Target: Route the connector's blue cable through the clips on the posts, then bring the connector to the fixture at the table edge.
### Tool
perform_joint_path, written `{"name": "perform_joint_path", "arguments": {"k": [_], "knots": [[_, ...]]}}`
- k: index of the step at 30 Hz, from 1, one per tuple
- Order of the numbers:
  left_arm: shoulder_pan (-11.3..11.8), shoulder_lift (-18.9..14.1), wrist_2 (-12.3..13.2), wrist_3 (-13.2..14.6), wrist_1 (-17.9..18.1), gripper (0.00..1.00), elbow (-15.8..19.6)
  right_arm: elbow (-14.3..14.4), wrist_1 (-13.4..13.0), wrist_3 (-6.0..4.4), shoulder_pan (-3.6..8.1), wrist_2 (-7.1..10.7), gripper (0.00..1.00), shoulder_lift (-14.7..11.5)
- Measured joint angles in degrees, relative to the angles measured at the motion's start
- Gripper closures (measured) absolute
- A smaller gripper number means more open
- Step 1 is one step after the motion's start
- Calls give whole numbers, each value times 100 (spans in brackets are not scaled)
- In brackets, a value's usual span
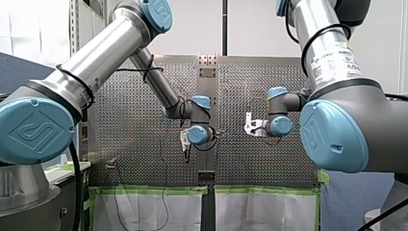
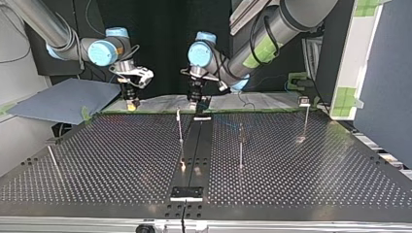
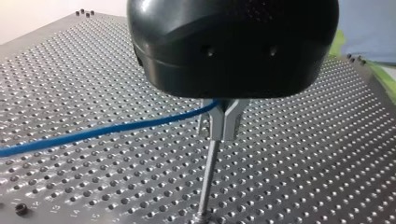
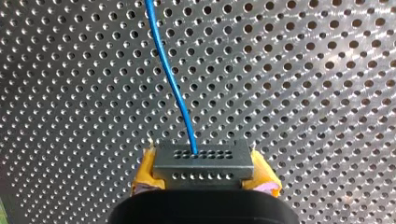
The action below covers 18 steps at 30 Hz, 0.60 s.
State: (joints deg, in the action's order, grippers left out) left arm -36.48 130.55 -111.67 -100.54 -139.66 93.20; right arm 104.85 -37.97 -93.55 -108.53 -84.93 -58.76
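Currently my right tool [image 4: 204, 171] is clamping the connector [image 4: 204, 161], blue cable [image 4: 170, 79] leading away from it; my left tool [image 2: 194, 103] is hovering, seemingly over that cable, and I cannot tell its grip.

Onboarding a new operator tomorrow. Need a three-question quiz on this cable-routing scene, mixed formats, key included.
1. True or false: my right hand grips the connector between yellow pads.
2. In the left wrist view, what stands right under my left hand? A) a post B) a cup C) a screwdriver
3. Fill in: the cable leaving the connector is ____.

Key: 1 true; 2 A; 3 blue.
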Motion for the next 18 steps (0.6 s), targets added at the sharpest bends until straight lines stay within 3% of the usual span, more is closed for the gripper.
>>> {"name": "perform_joint_path", "arguments": {"k": [18], "knots": [[147, 7, 189, 2, -141, 100, -77, -20, 18, 12, 46, 5, 100, 6]]}}
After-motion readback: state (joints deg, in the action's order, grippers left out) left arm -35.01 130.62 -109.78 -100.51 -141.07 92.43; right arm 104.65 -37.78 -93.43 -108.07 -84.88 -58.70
